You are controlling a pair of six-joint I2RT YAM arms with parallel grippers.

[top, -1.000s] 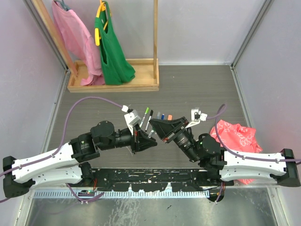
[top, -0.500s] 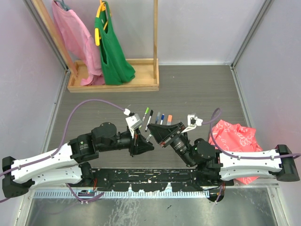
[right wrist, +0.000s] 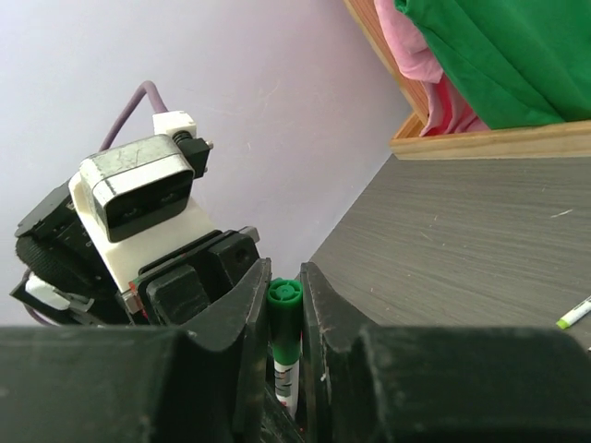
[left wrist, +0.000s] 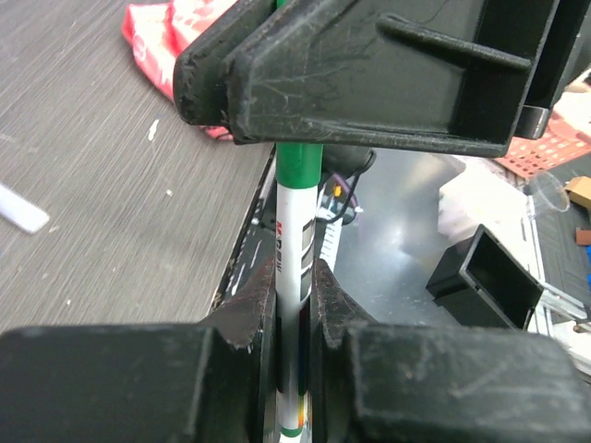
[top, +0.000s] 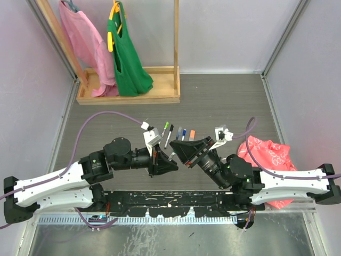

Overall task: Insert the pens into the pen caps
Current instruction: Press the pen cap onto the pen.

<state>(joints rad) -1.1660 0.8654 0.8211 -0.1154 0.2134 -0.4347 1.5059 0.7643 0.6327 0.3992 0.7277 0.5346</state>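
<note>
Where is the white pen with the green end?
Top view: the white pen with the green end is mid-table, clamped between the left gripper and the right gripper, beside the loose pens.

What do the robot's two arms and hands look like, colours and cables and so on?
Both arms have white shells on the long links and black rounded joints. The left arm and right arm each trail a purple cable. The left hand and right hand are black, wedge-shaped, scuffed plastic, each with a white camera block at the wrist.

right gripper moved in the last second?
Yes: the right gripper has slipped slightly toward the near edge, away from the row of loose pens.
</note>
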